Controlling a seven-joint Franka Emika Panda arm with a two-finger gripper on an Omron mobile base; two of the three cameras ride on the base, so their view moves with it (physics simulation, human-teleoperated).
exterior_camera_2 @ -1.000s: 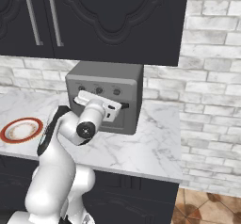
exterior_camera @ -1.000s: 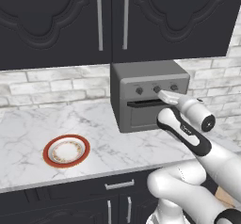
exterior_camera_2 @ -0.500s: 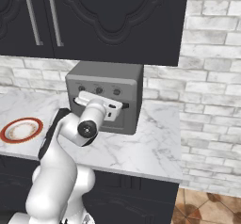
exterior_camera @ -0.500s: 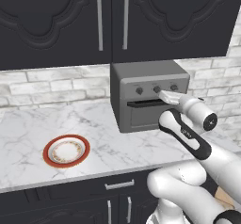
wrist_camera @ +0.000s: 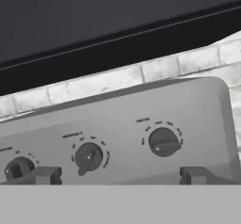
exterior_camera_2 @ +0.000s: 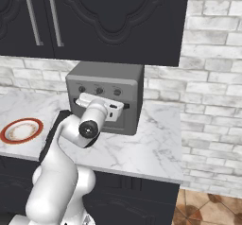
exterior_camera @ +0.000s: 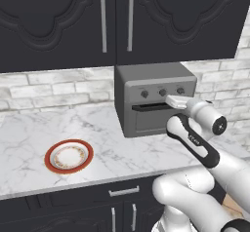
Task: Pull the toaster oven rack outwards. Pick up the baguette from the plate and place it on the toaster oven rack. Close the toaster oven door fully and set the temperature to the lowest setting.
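The grey toaster oven (exterior_camera: 146, 77) (exterior_camera_2: 104, 73) stands on the counter against the brick wall. Its toaster oven door (exterior_camera: 146, 123) is up and shut, so the rack is hidden and the baguette is out of view. My gripper (exterior_camera: 173, 101) (exterior_camera_2: 109, 107) is at the oven's front, just below the row of three knobs. It is open, and both dark fingertips (wrist_camera: 47, 175) stand wide apart under the knobs with nothing between them. The middle knob (wrist_camera: 88, 157) and right knob (wrist_camera: 163, 141) sit just above the tips. The red-rimmed plate (exterior_camera: 49, 158) (exterior_camera_2: 5, 133) lies bare to the left.
Dark upper cabinets (exterior_camera: 117, 21) hang above the oven, close over its top. Marble counter (exterior_camera: 97, 128) runs left of the oven to the plate, and its front edge lies near the arm. A brick wall (exterior_camera_2: 208, 101) borders the right side.
The forearm has shifted very slightly in front of the oven. The gripper stays open at the knobs, and the plate and oven are as before.
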